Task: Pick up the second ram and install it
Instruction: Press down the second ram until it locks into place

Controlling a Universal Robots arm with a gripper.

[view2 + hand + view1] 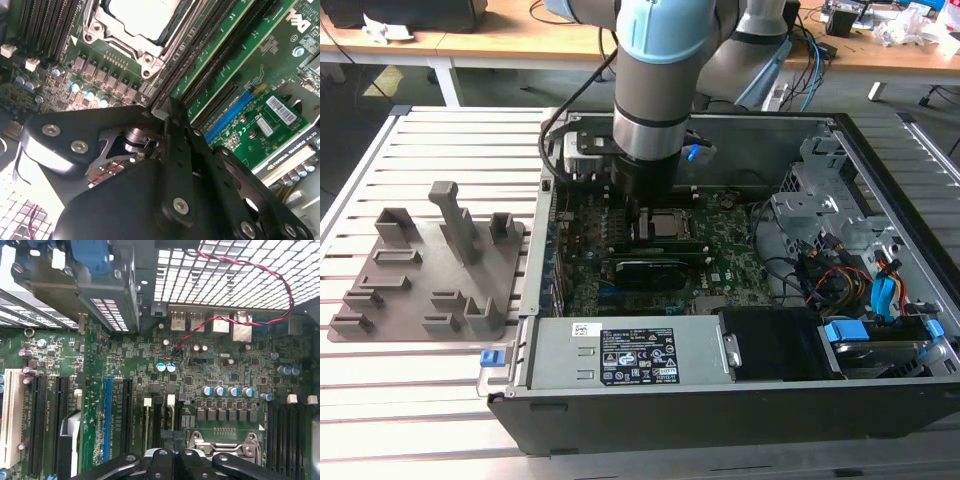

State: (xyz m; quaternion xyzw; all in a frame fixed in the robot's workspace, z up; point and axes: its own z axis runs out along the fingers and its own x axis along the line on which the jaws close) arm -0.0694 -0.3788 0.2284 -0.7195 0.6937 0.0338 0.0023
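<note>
On the slatted bench point(430, 400), your open computer case point(720, 410) lies flat so the motherboard point(720, 265) faces up to the arm point(655, 90). Beside it, the grey fixture plate point(420, 270) (a parts stand, likely). Pincer point(159, 114) sits low beside the CPU socket point(135, 20), over the memory slots point(200, 55). Its linkage hides the tips: can't tell if they pinch anything. Second ram: can't place it.
</note>
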